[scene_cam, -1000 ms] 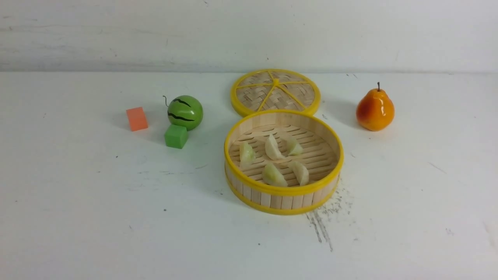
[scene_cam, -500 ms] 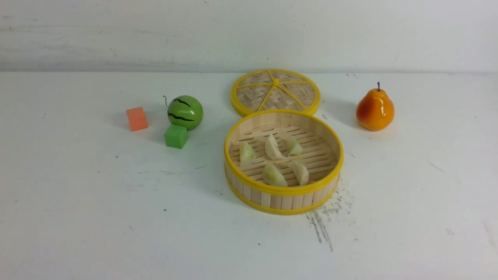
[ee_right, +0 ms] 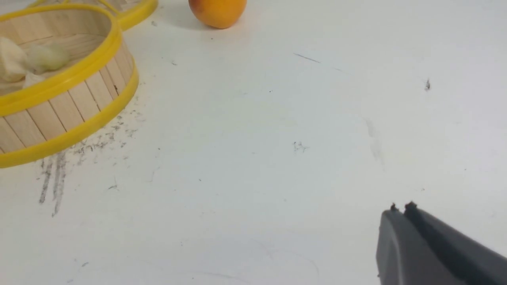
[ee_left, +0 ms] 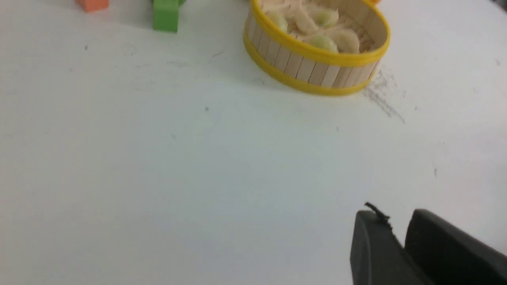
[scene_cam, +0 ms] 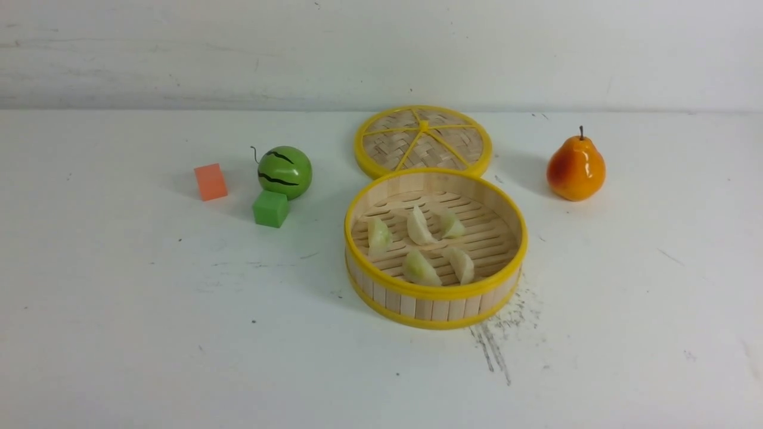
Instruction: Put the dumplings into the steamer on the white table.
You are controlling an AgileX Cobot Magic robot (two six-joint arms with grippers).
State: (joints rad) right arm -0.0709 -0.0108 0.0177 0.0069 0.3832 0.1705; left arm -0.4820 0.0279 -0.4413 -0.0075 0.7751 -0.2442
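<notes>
The steamer [scene_cam: 435,292] stands on the white table [scene_cam: 179,333], a little right of the middle, and several pale dumplings [scene_cam: 420,226] lie on its slatted floor. Neither arm shows in the front view. In the left wrist view my left gripper [ee_left: 396,215] hangs over bare table well short of the steamer [ee_left: 313,71]; its tips stand slightly apart with nothing between them. In the right wrist view my right gripper [ee_right: 401,206] is shut and empty, off to the side of the steamer [ee_right: 59,114], where the dumplings [ee_right: 43,57] show.
A flat woven lid [scene_cam: 423,142] lies just behind the steamer. An orange pear [scene_cam: 576,170] stands at the right. A toy watermelon [scene_cam: 285,171], a green cube [scene_cam: 270,208] and an orange cube [scene_cam: 210,182] sit at the left. A dark scratch smear [scene_cam: 492,351] marks the table in front.
</notes>
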